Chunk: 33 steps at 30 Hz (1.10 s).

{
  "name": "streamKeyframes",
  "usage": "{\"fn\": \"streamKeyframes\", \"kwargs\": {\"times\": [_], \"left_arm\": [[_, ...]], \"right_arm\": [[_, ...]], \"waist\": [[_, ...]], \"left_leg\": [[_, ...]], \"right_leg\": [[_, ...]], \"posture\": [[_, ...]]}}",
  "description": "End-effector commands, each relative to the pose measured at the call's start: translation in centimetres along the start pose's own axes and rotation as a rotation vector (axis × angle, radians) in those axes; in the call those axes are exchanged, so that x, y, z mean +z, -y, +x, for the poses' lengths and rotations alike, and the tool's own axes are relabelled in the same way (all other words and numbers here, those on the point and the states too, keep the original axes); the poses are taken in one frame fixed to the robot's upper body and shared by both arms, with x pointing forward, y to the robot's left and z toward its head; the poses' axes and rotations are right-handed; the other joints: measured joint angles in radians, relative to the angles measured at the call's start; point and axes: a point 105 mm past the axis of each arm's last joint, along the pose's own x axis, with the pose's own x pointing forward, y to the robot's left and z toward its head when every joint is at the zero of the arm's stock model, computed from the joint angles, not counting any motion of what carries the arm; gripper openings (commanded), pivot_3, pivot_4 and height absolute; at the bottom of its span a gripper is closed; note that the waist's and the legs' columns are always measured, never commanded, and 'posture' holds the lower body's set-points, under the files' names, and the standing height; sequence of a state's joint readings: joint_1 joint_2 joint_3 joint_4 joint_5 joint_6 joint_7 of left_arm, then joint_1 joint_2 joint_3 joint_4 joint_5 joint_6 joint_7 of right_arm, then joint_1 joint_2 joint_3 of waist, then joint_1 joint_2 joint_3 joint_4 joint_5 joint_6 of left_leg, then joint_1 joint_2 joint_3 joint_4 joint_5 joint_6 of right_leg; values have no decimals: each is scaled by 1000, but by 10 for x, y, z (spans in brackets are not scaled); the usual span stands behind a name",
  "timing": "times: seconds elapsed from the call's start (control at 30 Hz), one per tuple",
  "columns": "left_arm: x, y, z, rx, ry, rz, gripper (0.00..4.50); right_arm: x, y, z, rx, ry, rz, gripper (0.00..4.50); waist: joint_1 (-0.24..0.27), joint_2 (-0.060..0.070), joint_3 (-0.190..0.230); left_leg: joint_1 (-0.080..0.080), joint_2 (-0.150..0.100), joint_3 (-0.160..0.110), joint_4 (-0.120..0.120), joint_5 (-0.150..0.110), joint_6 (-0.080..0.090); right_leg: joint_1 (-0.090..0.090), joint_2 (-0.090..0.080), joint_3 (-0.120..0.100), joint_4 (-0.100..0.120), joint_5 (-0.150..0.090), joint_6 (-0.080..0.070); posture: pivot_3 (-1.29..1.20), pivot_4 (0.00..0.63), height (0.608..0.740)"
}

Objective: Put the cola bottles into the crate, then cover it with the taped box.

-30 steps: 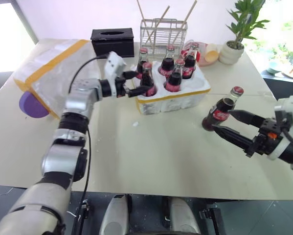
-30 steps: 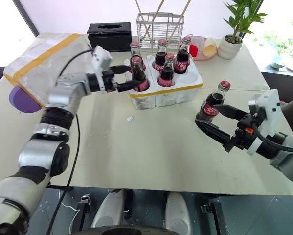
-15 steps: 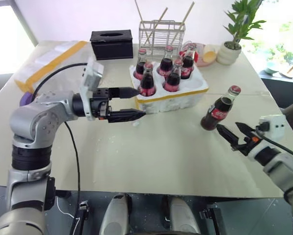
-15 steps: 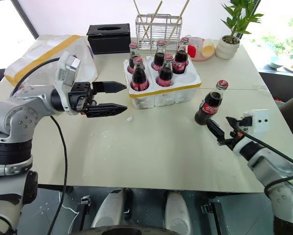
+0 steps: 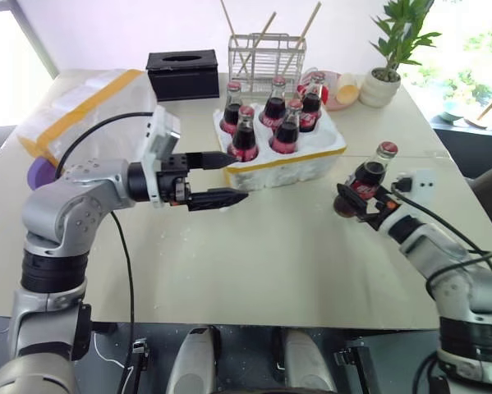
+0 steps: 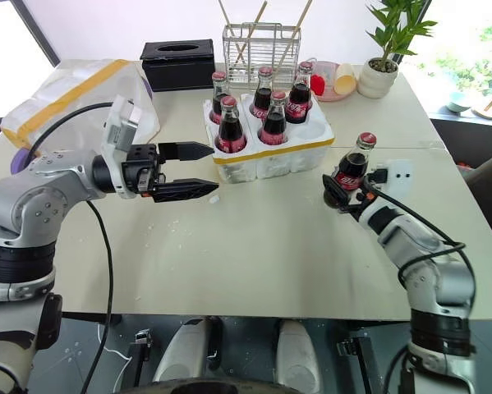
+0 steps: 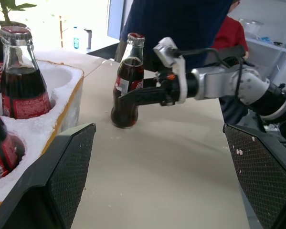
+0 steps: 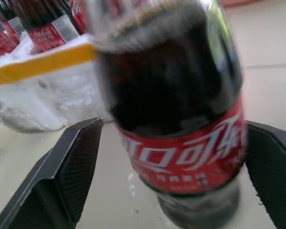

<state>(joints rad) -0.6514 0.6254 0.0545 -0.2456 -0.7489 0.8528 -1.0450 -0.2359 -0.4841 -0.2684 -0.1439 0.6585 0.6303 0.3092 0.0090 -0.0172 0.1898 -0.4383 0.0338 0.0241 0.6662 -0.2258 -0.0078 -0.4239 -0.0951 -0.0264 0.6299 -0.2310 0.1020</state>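
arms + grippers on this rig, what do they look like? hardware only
Both arms are silver-grey metal segments with black joints. A black cable loops along the left arm, another along the right arm. Each wrist carries a white camera block. The left gripper and right gripper each have two black tapered fingers with cross-hatched pads.

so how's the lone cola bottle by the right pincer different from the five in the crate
The lone cola bottle stands directly on the table, apart from the crate; the five bottles sit in the crate's holes. The lone one has the right pincer open around its middle; the five have no pincer around them, the left pincer being open beside the crate. All are upright, red-capped and dark.
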Motion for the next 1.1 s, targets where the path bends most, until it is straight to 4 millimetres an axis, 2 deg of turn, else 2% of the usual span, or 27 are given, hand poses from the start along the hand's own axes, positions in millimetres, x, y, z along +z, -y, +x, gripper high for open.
{"fn": "streamKeyframes", "kwargs": {"times": [0.03,0.1,0.17,0.3,0.47,0.57,0.67,0.77,0.87,1.0,1.07,1.1], "left_arm": [[9,0,-1,11,13,57,4500],[11,-1,-3,19,14,59,4500],[11,-1,-5,32,16,61,4500],[9,-1,-7,58,19,60,4500],[9,-2,-8,81,34,62,4500],[10,-5,-9,100,42,69,4500],[11,-7,-9,117,51,78,4500],[11,-8,-10,134,57,84,4500],[11,-8,-12,147,58,88,4500],[10,-8,-18,169,55,88,4500],[8,-10,-21,187,40,92,4500],[8,-11,-23,195,33,94,4500]], "right_arm": [[16,-3,5,22,61,-53,3666],[30,-6,2,41,104,-65,2854],[46,-9,-1,70,144,-78,2841],[92,-25,-1,169,241,-106,2841],[148,-40,22,255,339,-85,2841],[167,-45,46,257,357,-68,2841],[164,-50,71,251,320,-105,2841],[142,-49,96,224,227,-133,2841],[120,-47,109,207,154,-157,2841],[84,-45,117,199,55,-255,2841],[74,-41,118,174,20,-288,3878],[72,-39,118,166,11,-298,4219]], "waist": [[0,0,0],[0,0,0],[0,1,1],[-6,6,3],[-23,6,4],[-21,6,4],[-21,6,4],[-22,6,4],[-20,6,4],[-23,6,4],[-24,6,4],[-24,6,4]], "left_leg": [[0,0,0,0,0,0],[0,0,0,0,0,0],[0,0,0,-1,0,0],[0,0,1,-1,0,0],[-1,0,1,-1,0,0],[-1,0,1,-2,0,0],[-1,0,1,-3,0,0],[-2,0,1,-3,0,0],[-4,0,1,-3,0,0],[-4,0,1,-3,0,0],[-4,0,1,-3,0,0],[-4,0,1,-3,0,0]], "right_leg": [[0,0,0,0,0,0],[0,0,0,0,1,2],[-1,0,0,0,2,3],[-1,0,1,0,2,3],[-3,1,2,1,2,4],[-3,1,1,1,2,4],[-3,1,1,1,2,4],[-3,1,1,0,2,4],[-5,1,1,1,2,4],[-6,1,1,1,2,4],[-6,1,1,1,2,4],[-6,1,1,1,2,4]], "posture": [[0,150,740],[0,150,740],[0,150,740],[0,150,740],[0,150,740],[0,150,740],[0,150,740],[0,150,740],[0,150,740],[0,150,740],[0,150,740],[0,150,740]]}}
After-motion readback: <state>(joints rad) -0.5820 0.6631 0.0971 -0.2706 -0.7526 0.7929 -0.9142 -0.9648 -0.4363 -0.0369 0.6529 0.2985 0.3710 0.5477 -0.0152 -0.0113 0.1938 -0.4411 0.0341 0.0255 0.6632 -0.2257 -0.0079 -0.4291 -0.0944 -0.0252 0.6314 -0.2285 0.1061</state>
